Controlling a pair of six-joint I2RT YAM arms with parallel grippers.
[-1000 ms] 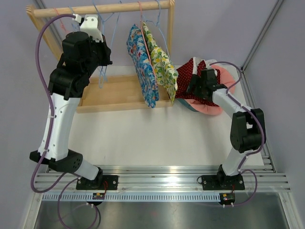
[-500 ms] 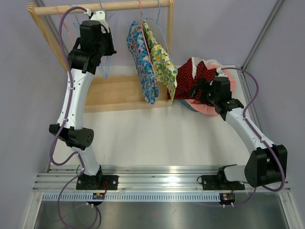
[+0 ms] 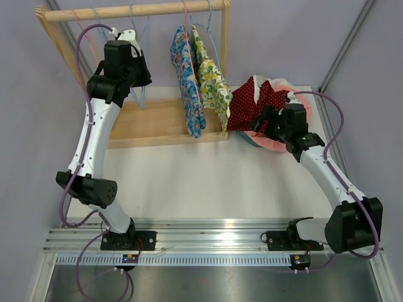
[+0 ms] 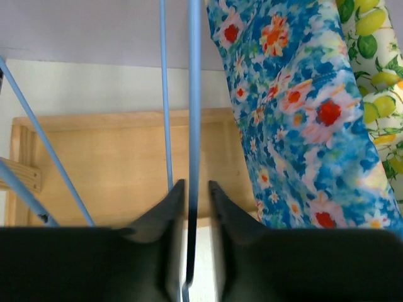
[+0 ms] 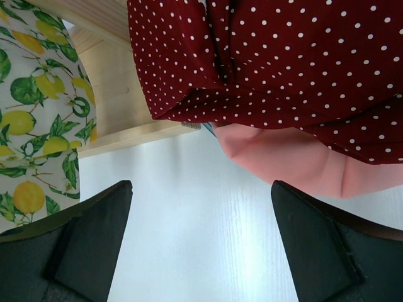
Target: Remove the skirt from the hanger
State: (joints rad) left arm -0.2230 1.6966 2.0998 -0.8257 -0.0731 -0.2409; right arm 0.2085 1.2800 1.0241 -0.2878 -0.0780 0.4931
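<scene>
A blue floral skirt [image 3: 189,88] and a lemon-print skirt [image 3: 212,83] hang on hangers from the wooden rod [image 3: 157,9]. My left gripper [image 3: 133,39] is up by the rod, left of the skirts. In the left wrist view it [image 4: 194,189] is slightly open around the wire of an empty blue hanger [image 4: 194,113], with the floral skirt [image 4: 296,126] to its right. A red polka-dot skirt [image 3: 255,104] lies on a pink garment [image 3: 280,139] at the right. My right gripper [image 5: 201,185] is open and empty over the table beside them [image 3: 261,121].
The rack's wooden base [image 3: 151,123] lies under the rod, with an upright post [image 3: 225,63] between the hanging skirts and the pile. More blue hanger wires [image 4: 165,94] hang left of the one between my left gripper's fingers. The rail [image 3: 214,229] runs along the near edge.
My left gripper has moved down. My right gripper has drawn back from the red skirt, and that arm has swung out to the right.
</scene>
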